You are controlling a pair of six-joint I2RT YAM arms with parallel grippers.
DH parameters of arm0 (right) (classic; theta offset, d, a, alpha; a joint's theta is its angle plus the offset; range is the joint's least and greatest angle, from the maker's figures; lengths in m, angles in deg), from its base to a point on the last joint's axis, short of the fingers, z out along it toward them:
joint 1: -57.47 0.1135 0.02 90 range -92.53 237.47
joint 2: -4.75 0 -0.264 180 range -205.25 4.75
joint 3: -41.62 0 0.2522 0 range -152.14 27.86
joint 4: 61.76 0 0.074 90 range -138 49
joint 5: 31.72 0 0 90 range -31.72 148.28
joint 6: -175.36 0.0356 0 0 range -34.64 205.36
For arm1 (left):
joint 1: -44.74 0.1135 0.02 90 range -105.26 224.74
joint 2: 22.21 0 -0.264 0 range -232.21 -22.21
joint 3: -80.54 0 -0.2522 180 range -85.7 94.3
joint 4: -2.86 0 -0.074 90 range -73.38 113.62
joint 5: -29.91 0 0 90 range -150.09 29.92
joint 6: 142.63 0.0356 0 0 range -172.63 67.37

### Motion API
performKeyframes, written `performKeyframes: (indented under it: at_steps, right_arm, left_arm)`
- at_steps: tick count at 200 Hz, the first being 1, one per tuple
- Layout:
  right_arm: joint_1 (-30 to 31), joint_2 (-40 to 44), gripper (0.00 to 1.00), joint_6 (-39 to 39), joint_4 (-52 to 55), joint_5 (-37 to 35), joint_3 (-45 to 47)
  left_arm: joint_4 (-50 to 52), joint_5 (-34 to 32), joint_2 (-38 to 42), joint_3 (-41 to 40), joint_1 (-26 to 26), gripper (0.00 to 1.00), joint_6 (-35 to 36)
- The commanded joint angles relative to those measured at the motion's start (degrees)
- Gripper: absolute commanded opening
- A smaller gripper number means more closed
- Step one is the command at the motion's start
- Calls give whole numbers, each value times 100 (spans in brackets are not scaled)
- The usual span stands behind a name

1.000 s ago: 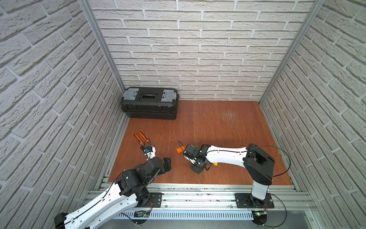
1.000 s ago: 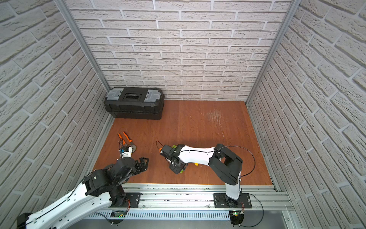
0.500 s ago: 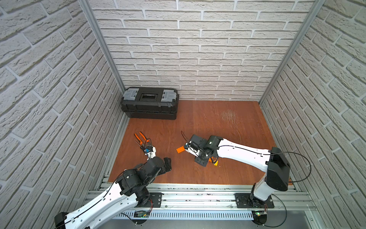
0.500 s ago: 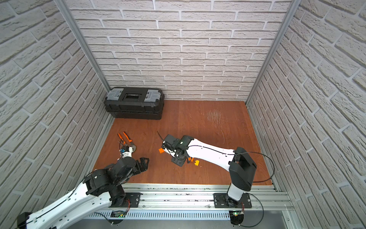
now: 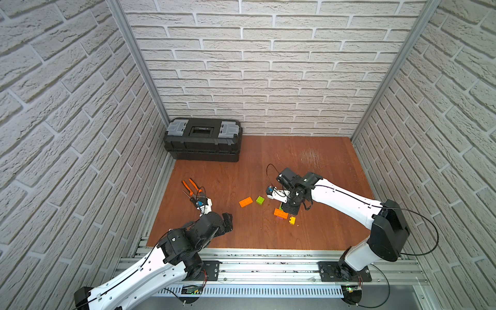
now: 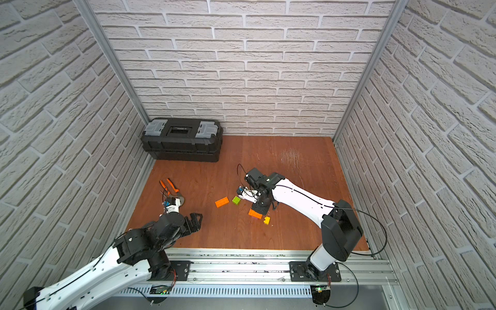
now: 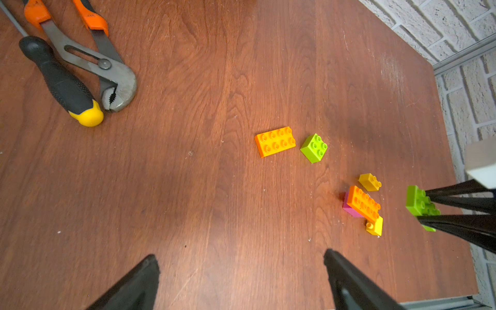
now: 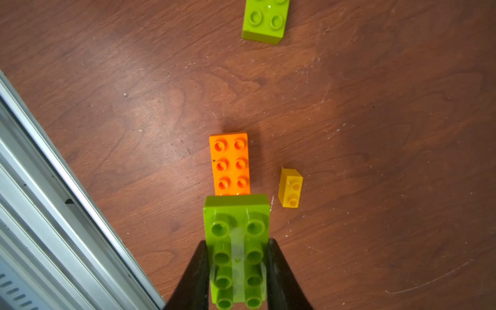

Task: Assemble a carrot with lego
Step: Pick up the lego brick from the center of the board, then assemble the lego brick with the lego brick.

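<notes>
Left gripper [image 5: 227, 218]: jaws wide apart, empty, at 8 o'clock on the brown wooden tabletop [image 5: 295, 150]. Orange oblong studded plastic brick [image 5: 245, 201] and small lime green square brick [image 5: 259, 200]: loose, near centre. Right gripper [image 8: 237, 243]: clamped on the long lime green brick [image 8: 236, 214], in a top view at 12 o'clock of the orange-on-pink brick stack [image 5: 280, 213]. Small yellow brick [image 5: 292, 220]: at the stack's 4 o'clock.
</notes>
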Motion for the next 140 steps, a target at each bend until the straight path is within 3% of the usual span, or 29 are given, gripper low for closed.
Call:
performKeyframes:
  at_steps: [1, 140]
  right_arm:
    - [24, 72, 2, -246, -324, 227, 171]
    - [180, -679, 2, -233, -491, 54, -7]
  left_arm:
    - [-122, -7, -10, 77, -25, 98, 69]
    - [-303, 36, -43, -87, -24, 98, 49]
